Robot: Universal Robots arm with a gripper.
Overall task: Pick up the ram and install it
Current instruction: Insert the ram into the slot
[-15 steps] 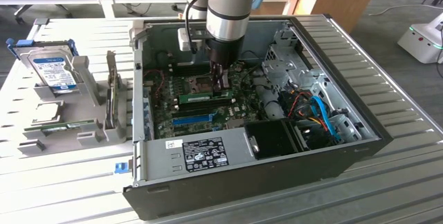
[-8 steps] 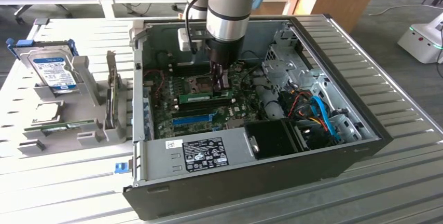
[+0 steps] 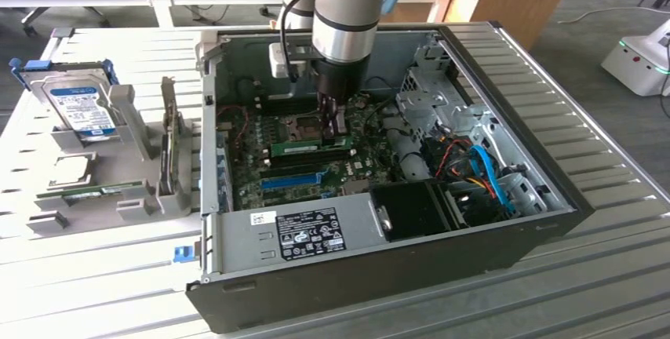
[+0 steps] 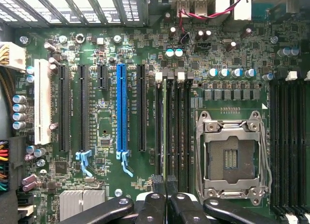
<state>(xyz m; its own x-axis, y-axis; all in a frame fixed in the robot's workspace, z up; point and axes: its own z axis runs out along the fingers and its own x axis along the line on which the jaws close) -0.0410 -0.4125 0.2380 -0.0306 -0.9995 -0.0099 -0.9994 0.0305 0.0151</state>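
Note:
The ram (image 3: pixel 309 148), a thin green stick with a pale label, stands on edge in a motherboard slot inside the open computer case (image 3: pixel 523 131). In the wrist view the ram (image 4: pixel 165 127) shows edge-on as a narrow green line between black slots. My gripper (image 3: pixel 336 136) points straight down at the ram's end nearest the exterior view's right. Its black fingers (image 4: pixel 160 185) are shut together right over that top edge. I cannot tell whether they pinch the stick or only rest on it.
A second green stick (image 3: pixel 100 192) lies in a grey holder on the exterior view's left, near a silver hard drive (image 3: pixel 84 110). Beside the ram are a blue slot (image 4: pixel 121 107), the CPU socket (image 4: pixel 231 156) and more black slots (image 4: pixel 286 136). Cables (image 3: pixel 482 170) crowd the case's right.

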